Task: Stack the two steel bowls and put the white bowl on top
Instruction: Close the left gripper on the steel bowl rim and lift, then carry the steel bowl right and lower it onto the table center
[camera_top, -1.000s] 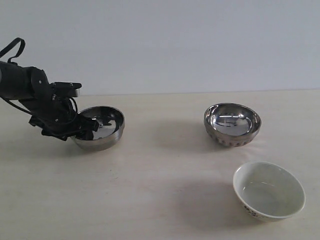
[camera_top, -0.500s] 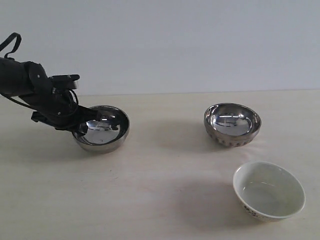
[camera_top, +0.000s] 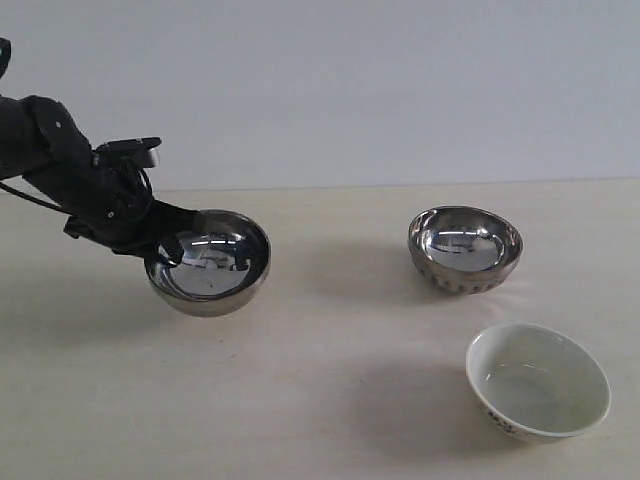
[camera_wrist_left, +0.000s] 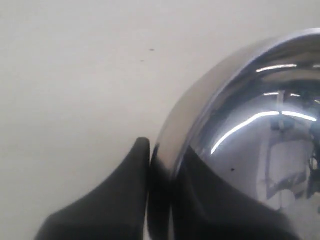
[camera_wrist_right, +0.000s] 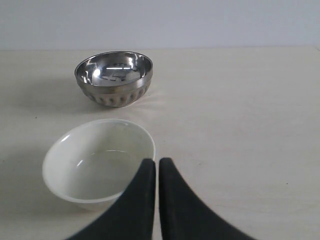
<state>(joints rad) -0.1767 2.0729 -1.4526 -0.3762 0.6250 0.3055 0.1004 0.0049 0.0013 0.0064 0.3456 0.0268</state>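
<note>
While the left pincer clamps its rim, the smooth steel bowl sits tipped, its round mouth turned up and away from the pincer, toward the middle of the tabletop. The left wrist view shows one dark finger outside the wall and one inside, closed tight on the thin metal edge. The bowl is a mirror-bright, plain-sided half-sphere, and its inside reflects the room. Whether its base touches the pale, matte tabletop cannot be told.

The ribbed steel bowl stands upright with its mouth up, well apart from the left pincer and far out ahead of the right pincer. It is equally shiny, with vertical ribs round its lower outside. The white bowl is glossy ceramic with dark printed marks low on its outer wall. It stands upright ahead of the right pincer's tips and a little to one side, with its rim well beyond and below them. That pincer's black, tapering fingers are drawn together with only a thin slit between them, and they hold nothing.
</note>
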